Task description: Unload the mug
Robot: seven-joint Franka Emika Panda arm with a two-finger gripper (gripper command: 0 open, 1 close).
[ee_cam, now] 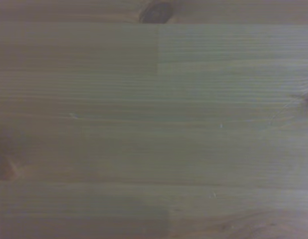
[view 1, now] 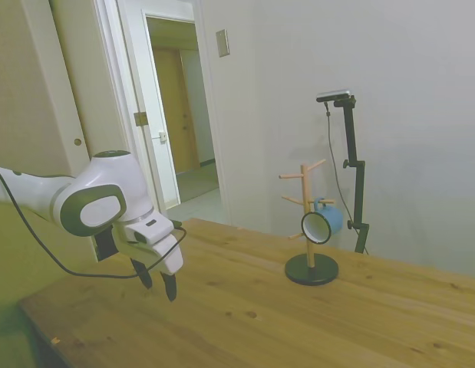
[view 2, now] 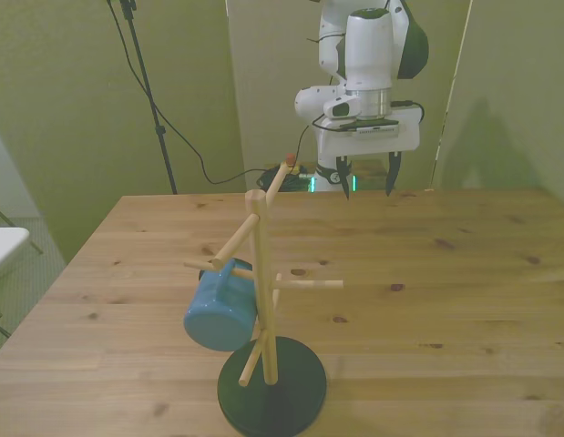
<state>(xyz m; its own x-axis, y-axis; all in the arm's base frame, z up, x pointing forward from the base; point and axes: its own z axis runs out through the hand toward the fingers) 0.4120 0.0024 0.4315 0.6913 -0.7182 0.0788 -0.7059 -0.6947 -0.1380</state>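
The blue-teal mug (view 1: 324, 221) (view 2: 220, 306) hangs by its handle on a lower peg of a wooden peg stand (view 1: 308, 222) (view 2: 261, 291) with a black round base. In the side view its pale open mouth faces the camera. My gripper (view 1: 155, 281) (view 2: 366, 181) hovers a little above the wooden table (view 1: 245, 307) (view 2: 464, 273), far from the stand, near the table's far edge in the front view. Its fingers are spread wide apart, open and empty. The wrist view holds only bare wood grain (ee_cam: 154, 129).
The peg stand rises near the front edge of the table in the front view, slightly left of centre. An open doorway (view 1: 179, 115) lies behind the table in the side view.
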